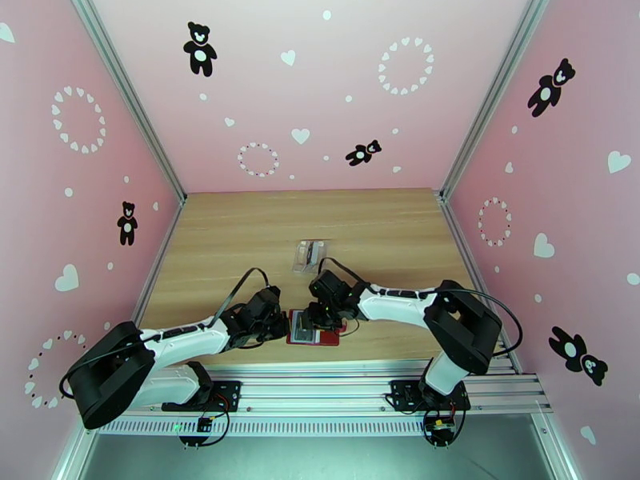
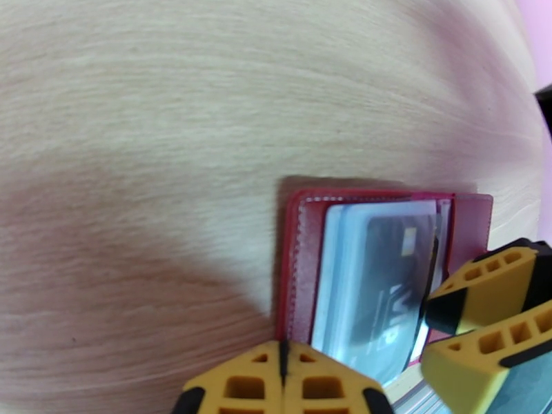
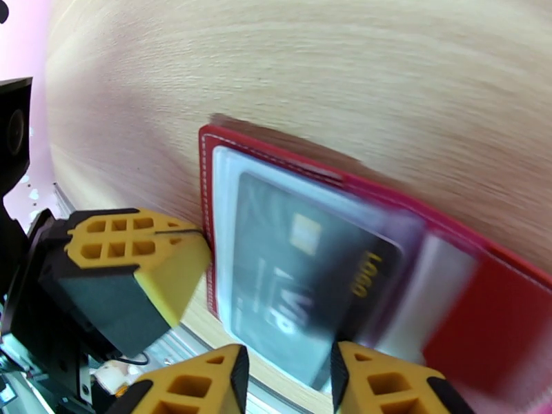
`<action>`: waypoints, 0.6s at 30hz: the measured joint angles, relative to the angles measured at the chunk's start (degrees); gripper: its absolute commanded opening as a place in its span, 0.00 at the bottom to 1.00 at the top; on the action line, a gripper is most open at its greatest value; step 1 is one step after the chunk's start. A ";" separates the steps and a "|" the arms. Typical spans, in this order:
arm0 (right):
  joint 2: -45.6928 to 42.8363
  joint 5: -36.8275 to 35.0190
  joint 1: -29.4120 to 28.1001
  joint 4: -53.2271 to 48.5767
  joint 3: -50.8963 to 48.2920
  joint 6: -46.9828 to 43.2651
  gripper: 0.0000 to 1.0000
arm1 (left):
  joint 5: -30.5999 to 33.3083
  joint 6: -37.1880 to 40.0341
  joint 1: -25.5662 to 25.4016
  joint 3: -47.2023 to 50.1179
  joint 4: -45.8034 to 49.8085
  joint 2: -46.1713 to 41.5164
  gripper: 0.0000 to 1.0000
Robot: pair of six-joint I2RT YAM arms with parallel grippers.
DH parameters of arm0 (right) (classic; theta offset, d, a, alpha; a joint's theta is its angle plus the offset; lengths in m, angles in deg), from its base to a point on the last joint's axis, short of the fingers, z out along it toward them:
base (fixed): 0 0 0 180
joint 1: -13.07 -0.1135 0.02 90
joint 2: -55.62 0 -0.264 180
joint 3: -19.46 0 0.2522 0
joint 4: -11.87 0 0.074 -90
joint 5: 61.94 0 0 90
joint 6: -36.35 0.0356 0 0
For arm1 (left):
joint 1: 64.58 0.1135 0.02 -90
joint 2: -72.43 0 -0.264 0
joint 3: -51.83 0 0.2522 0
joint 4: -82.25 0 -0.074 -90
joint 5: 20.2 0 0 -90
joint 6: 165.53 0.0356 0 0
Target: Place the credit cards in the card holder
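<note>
Pos.: dark credit card (image 3: 297,270) is lying part-way in the card holder (image 3: 510,305) sleeve by the table (image 1: 384,226) near edge, long axis pointing at R gripper (image 3: 286,357), jaws standing apart astride its near end. L gripper (image 2: 283,353), jaws together, is resting on holder's L border.

Both arms same build. Left arm (image 1: 184,342) and right arm (image 1: 400,302): white link shells, bulky black joint housings, dark markings along the white forearms. Black cable (image 1: 238,282) loops off each forearm. Black base plates (image 1: 214,394), red-black wiring underneath. Left end effector (image 2: 283,367), right end effector (image 3: 288,381): yellow fingers (image 3: 207,381), grid of square cut-outs, black backing.
</note>
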 measured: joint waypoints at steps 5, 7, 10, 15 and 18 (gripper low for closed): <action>-0.72 -2.40 0.00 -2.64 0.55 -1.36 0.37 | 0.00 0.00 0.00 0.00 0.00 0.00 0.02; -0.55 -2.62 0.00 -2.89 0.55 -1.64 0.37 | 0.00 0.00 0.00 0.00 0.00 0.00 0.02; 0.46 -2.69 0.00 -2.86 0.57 -1.68 0.37 | 0.00 0.00 0.00 0.00 0.00 0.00 0.02; 2.75 -1.95 0.00 -2.25 0.66 -1.64 0.35 | 0.00 0.00 0.00 0.00 0.00 0.02 0.02; 2.99 -1.57 -0.02 -2.08 0.96 -1.66 0.34 | 0.00 0.00 0.00 0.00 -0.02 0.02 0.02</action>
